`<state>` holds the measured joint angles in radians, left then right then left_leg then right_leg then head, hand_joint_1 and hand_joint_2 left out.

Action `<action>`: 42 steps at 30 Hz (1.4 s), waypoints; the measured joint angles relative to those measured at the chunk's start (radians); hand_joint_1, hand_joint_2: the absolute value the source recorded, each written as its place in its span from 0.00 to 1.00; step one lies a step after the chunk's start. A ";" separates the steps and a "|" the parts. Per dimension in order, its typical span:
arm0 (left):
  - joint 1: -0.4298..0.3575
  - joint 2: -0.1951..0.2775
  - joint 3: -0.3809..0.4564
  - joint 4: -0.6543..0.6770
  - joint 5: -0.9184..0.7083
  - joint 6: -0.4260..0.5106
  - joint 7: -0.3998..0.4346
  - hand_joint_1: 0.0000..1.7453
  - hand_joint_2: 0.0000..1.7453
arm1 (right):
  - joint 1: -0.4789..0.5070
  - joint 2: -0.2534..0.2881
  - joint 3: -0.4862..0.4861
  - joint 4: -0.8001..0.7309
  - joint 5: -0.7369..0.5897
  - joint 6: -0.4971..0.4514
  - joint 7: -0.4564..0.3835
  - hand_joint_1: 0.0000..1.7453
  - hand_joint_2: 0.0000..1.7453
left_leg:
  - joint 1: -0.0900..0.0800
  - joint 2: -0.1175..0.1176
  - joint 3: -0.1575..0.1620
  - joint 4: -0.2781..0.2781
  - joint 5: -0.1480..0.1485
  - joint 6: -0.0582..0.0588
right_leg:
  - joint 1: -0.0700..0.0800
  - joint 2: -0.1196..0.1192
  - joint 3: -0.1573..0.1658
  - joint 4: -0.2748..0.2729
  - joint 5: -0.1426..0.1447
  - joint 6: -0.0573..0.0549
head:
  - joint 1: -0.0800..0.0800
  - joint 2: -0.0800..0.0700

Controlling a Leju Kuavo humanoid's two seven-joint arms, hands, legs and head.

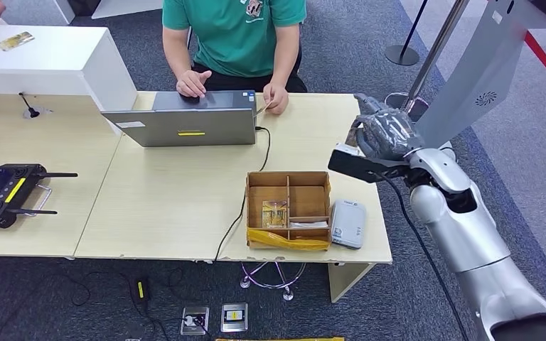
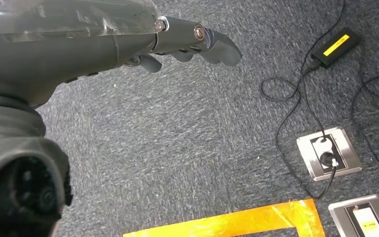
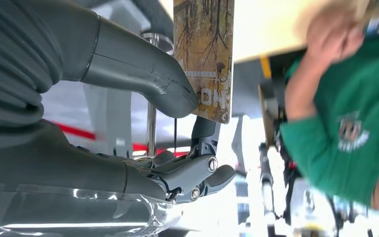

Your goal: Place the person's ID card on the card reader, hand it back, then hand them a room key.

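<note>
While our silver right arm is raised at the right of the head view, our right hand (image 1: 382, 133) hangs over the far right corner of the pale wooden table (image 1: 170, 192); the right wrist view shows thumb and a dark finger pinching a thin card printed with brown trees (image 3: 205, 54), held on edge, with the person in the green shirt (image 1: 236, 32) blurred beyond it; in the head view that person sits at upper centre, hands on a grey laptop (image 1: 192, 122); low on the table stands a brown partitioned cardboard box (image 1: 288, 207) with a small yellowish card (image 1: 274, 213) in one compartment, and just beside it, to its right, lies a small grey card reader (image 1: 348, 224); our left hand (image 2: 177, 42) hangs over dark carpet, holding nothing, its fingers loosely extended.
</note>
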<state>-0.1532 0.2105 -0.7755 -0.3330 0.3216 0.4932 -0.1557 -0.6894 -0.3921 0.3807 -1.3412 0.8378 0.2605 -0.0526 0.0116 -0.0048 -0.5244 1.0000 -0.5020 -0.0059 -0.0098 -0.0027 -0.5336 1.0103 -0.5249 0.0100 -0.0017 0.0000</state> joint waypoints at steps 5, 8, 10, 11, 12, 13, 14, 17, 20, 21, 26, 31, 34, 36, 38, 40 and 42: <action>0.000 -0.002 0.000 0.000 -0.023 0.009 -0.016 0.00 0.00 | -0.044 -0.007 -0.028 0.023 0.008 -0.032 -0.018 1.00 1.00 | 0.000 0.000 0.000 0.000 0.000 0.000 | 0.000 0.000 0.000 0.000 0.000 0.000 | 0.000 0.000; -0.001 -0.002 0.000 0.002 -0.040 0.009 -0.022 0.00 0.00 | -0.058 -0.008 -0.038 0.032 0.011 -0.046 -0.020 1.00 1.00 | 0.000 0.000 -0.001 0.000 0.000 0.000 | 0.000 0.000 0.000 0.000 0.000 0.000 | 0.000 0.000; -0.001 -0.001 0.000 0.003 -0.055 0.007 -0.025 0.00 0.00 | -0.068 -0.008 -0.043 0.037 0.022 -0.062 -0.023 1.00 1.00 | 0.000 0.000 -0.001 0.000 0.000 0.000 | 0.000 0.000 0.000 0.000 0.000 0.000 | 0.000 0.000; -0.002 -0.001 0.000 0.004 -0.063 0.005 -0.026 0.00 0.00 | -0.076 -0.007 -0.044 0.041 0.031 -0.072 -0.027 1.00 1.00 | 0.000 0.000 -0.002 0.000 0.000 0.000 | 0.000 0.000 -0.001 0.000 0.000 0.000 | 0.000 0.000; -0.003 -0.001 0.000 0.005 -0.073 0.002 -0.027 0.00 0.00 | -0.087 -0.005 -0.044 0.046 0.040 -0.082 -0.032 1.00 1.00 | 0.000 0.000 -0.002 0.000 0.000 0.000 | 0.000 0.000 -0.001 0.000 0.000 0.000 | 0.000 0.000; -0.006 0.000 0.000 0.006 -0.082 -0.001 -0.027 0.00 0.00 | -0.101 0.000 -0.043 0.055 0.050 -0.094 -0.039 1.00 1.00 | 0.000 0.000 -0.002 0.000 0.000 0.000 | 0.000 0.000 -0.001 0.000 0.000 0.000 | 0.000 0.000; -0.009 0.000 0.000 0.008 -0.091 -0.006 -0.027 0.00 0.00 | -0.117 0.007 -0.041 0.067 0.060 -0.107 -0.047 1.00 1.00 | 0.000 0.000 -0.002 0.000 0.000 0.000 | 0.000 0.000 -0.001 0.001 0.000 0.000 | 0.000 0.000; -0.022 0.000 -0.001 0.010 -0.118 -0.020 -0.025 0.00 0.00 | -0.175 0.039 -0.033 0.120 0.083 -0.154 -0.073 1.00 1.00 | 0.000 -0.001 -0.003 0.000 0.001 0.000 | 0.000 -0.001 -0.001 0.001 0.000 0.000 | 0.000 0.000; -0.032 0.000 -0.001 0.010 -0.138 -0.032 -0.018 0.00 0.00 | -0.242 0.078 -0.018 0.196 0.099 -0.213 -0.104 1.00 1.00 | 0.000 -0.001 -0.004 0.000 0.002 0.000 | 0.000 -0.002 -0.002 0.002 0.000 0.000 | 0.000 0.000; -0.034 0.000 -0.001 0.010 -0.143 -0.036 -0.017 0.00 0.00 | -0.266 0.093 -0.011 0.230 0.103 -0.236 -0.114 1.00 1.00 | 0.000 -0.001 -0.004 0.000 0.002 0.000 | 0.000 -0.002 -0.002 0.002 0.000 0.000 | 0.000 0.000; -0.041 0.005 -0.002 0.011 -0.158 -0.058 -0.015 0.00 0.00 | -0.365 0.180 0.029 0.428 0.124 -0.315 -0.144 1.00 1.00 | 0.001 -0.001 -0.005 0.000 0.002 0.000 | 0.001 -0.002 -0.003 0.002 0.000 0.000 | 0.000 0.000; -0.046 0.014 -0.005 0.011 -0.171 -0.076 -0.005 0.00 0.00 | -0.414 0.245 0.057 0.583 0.134 -0.325 -0.137 1.00 1.00 | 0.001 -0.003 -0.005 0.000 0.002 0.000 | 0.001 -0.003 -0.004 0.002 0.000 0.000 | 0.000 0.000; -0.049 0.018 -0.007 0.011 -0.178 -0.088 0.003 0.00 0.00 | -0.429 0.269 0.067 0.654 0.136 -0.331 -0.127 1.00 1.00 | 0.001 -0.003 -0.005 0.000 0.002 0.000 | 0.001 -0.003 -0.004 0.002 0.000 0.000 | 0.000 0.000; -0.053 0.021 -0.009 0.011 -0.184 -0.094 0.006 0.00 0.00 | -0.439 0.282 0.073 0.695 0.138 -0.334 -0.120 1.00 1.00 | 0.001 -0.003 -0.006 0.000 0.002 0.000 | 0.001 -0.002 -0.004 0.002 0.000 0.000 | 0.000 0.000; -0.058 0.024 -0.013 0.011 -0.188 -0.102 0.011 0.00 0.00 | -0.451 0.295 0.080 0.740 0.142 -0.335 -0.113 1.00 1.00 | 0.001 -0.003 -0.006 0.000 0.002 0.000 | 0.001 -0.002 -0.004 0.001 0.000 0.000 | 0.000 0.000; -0.062 0.026 -0.016 0.011 -0.191 -0.108 0.016 0.00 0.00 | -0.456 0.302 0.085 0.778 0.145 -0.336 -0.107 1.00 1.00 | 0.001 -0.003 -0.006 0.001 0.002 0.000 | 0.001 -0.002 -0.005 0.002 0.000 0.000 | 0.000 0.000; -0.066 0.027 -0.019 0.011 -0.192 -0.113 0.021 0.00 0.00 | -0.458 0.304 0.086 0.801 0.147 -0.337 -0.104 1.00 1.00 | 0.001 -0.003 -0.006 0.001 0.002 0.000 | 0.001 -0.002 -0.005 0.002 0.000 0.000 | 0.000 0.000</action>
<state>-0.2193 0.2379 -0.7950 -0.3220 0.1294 0.3799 -0.1351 -1.1470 -0.0881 0.4664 -0.5398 0.9850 -0.0763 -0.1570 0.0122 -0.0078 -0.5304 1.0012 -0.4999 -0.0062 -0.0091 -0.0050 -0.5382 1.0119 -0.5247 0.0100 -0.0017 0.0000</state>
